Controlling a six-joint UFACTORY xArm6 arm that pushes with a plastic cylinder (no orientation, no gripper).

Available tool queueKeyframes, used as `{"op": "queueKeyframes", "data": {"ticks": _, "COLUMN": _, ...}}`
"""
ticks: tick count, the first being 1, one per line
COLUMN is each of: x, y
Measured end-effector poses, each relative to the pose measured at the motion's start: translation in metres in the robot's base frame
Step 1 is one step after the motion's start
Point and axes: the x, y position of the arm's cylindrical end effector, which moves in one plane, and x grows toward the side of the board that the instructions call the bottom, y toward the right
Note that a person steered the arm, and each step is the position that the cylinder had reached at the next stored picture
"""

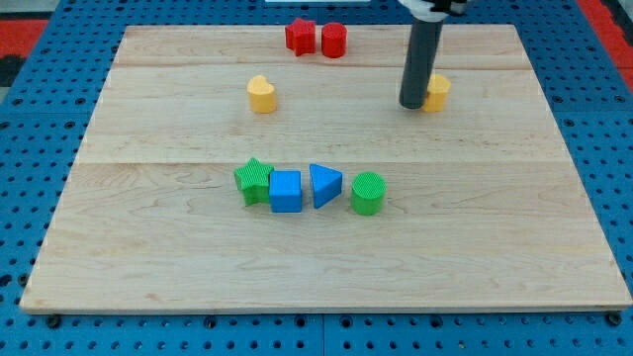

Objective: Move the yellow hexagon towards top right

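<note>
The yellow hexagon (pixel 437 92) sits on the wooden board (pixel 316 257) in the upper right part, partly hidden behind my rod. My tip (pixel 412 104) rests on the board, touching the hexagon's left side. The hexagon lies to the right of the two red blocks and below their row.
A yellow heart-like block (pixel 261 94) sits upper left of centre. Two red blocks (pixel 300 36) (pixel 334 40) stand near the top edge. A row of green star (pixel 254 180), blue cube (pixel 286 191), blue triangle (pixel 323 184) and green cylinder (pixel 368 193) lies mid-board.
</note>
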Motion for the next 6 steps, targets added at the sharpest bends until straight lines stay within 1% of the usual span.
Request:
{"op": "queueKeyframes", "data": {"ticks": 1, "x": 0.0, "y": 0.024}}
{"op": "queueKeyframes", "data": {"ticks": 2, "x": 0.0, "y": 0.031}}
{"op": "queueKeyframes", "data": {"ticks": 4, "x": 0.014, "y": 0.044}}
{"op": "queueKeyframes", "data": {"ticks": 5, "x": 0.011, "y": 0.044}}
{"op": "queueKeyframes", "data": {"ticks": 6, "x": -0.008, "y": 0.045}}
